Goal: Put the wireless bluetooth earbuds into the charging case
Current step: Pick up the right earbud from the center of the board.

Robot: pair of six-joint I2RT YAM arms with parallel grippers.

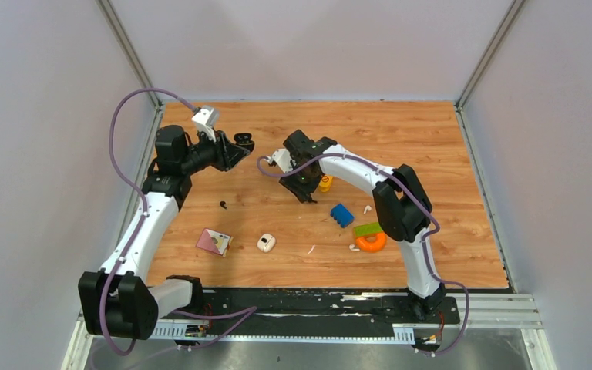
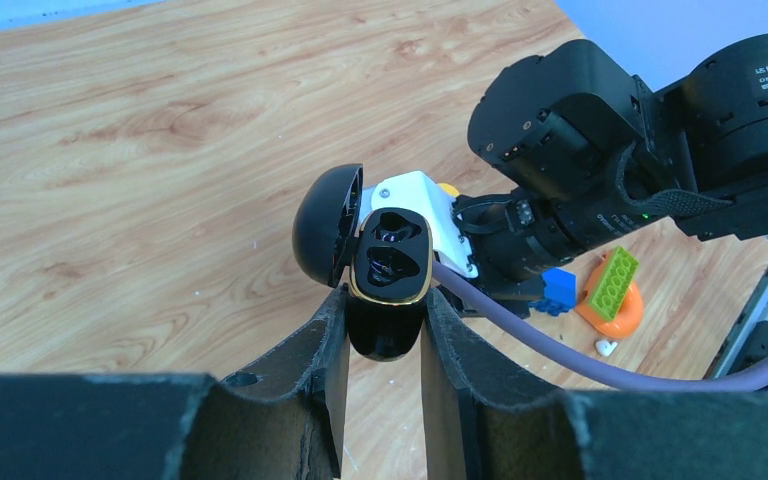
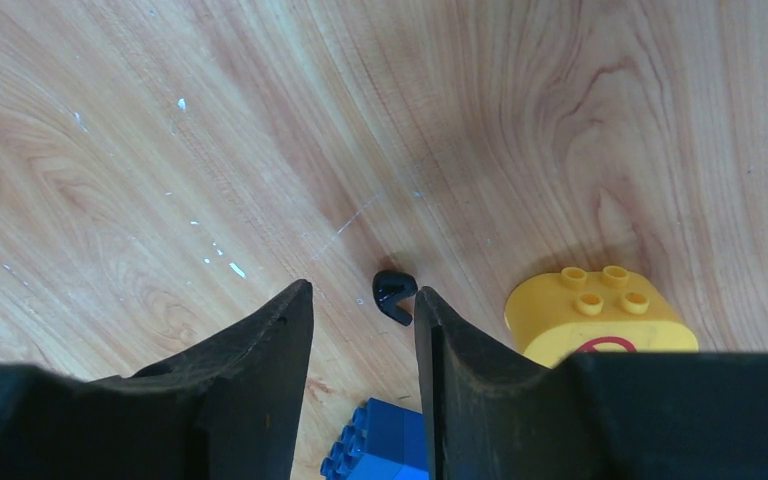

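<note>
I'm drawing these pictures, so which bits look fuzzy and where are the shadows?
Left wrist view: the fingers look dark and soft, the black case is sharp, its gold rim shining. Right wrist view: the yellow block throws a soft shadow on the table; the black earbud is crisp. Top view: even light, faint shadows under the arms.

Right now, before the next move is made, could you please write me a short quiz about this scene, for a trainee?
1. True or false: the left gripper holds the black charging case with its lid open.
2. What lies on the table just beyond the tips of the right gripper? A) a black earbud B) a spoon C) a coin
3. Fill in: in the right wrist view, the studded block to the right of that earbud is ____ in colour.

Key: 1 true; 2 A; 3 yellow.
</note>
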